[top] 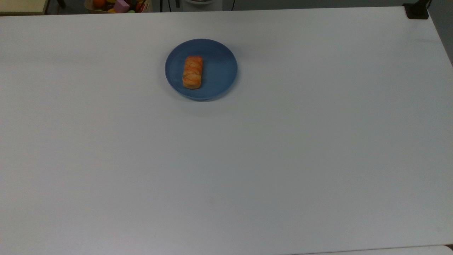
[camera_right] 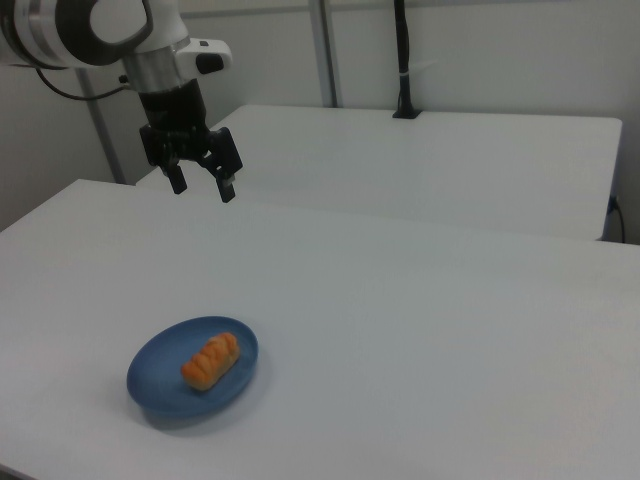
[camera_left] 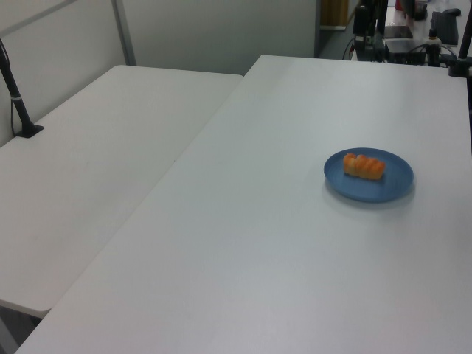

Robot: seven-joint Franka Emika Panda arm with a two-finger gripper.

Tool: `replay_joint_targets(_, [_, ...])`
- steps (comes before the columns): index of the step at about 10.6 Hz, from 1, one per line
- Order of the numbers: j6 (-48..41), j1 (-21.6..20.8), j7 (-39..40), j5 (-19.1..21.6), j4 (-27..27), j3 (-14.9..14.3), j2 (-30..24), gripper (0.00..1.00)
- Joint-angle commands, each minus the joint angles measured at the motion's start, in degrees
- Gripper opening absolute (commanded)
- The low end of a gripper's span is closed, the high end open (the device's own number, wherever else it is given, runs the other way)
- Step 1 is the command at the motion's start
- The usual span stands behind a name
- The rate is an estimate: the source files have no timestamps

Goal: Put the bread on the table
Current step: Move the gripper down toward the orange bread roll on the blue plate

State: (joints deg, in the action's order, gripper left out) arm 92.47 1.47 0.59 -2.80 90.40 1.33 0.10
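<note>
bread (top: 193,72): we see it lying on blue plate (top: 219,71)
worktop (top: 247,159): plain white, second white table (camera_left: 96,162) alongside
claw (camera_right: 200,185): fingers spread, holding nothing, raised well above worktop

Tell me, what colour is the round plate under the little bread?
The round plate is plain blue, holding the golden-orange ridged bread. The top view shows it best.

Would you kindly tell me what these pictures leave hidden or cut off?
- Bread underside: hidden against the blue plate in all views.
- Arm above the claw: cut off by the right view's top-left edge.
- Bin of colourful items: cut off by the top view's upper edge.
</note>
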Motion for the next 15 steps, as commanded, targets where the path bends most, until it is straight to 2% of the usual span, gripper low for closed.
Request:
replay_joint_targets(1, [-2.12, 0.73, 0.55, 1.04, -0.93, 0.61, 0.16, 1.0])
replay_joint_targets(6, [-3.79, 0.55, 0.64, 1.04, -0.5, 0.61, -0.63, 1.0])
replay_joint_targets(9, [-3.79, 0.2, 0.81, 1.04, 4.41, 0.61, -4.22, 1.0])
replay_joint_targets(12, [-2.82, -1.12, 0.81, 0.78, 8.55, 0.69, -4.85, 1.0])
replay_joint_targets(15, [3.57, -3.05, -0.58, 0.95, 14.78, 0.87, -5.02, 1.0])
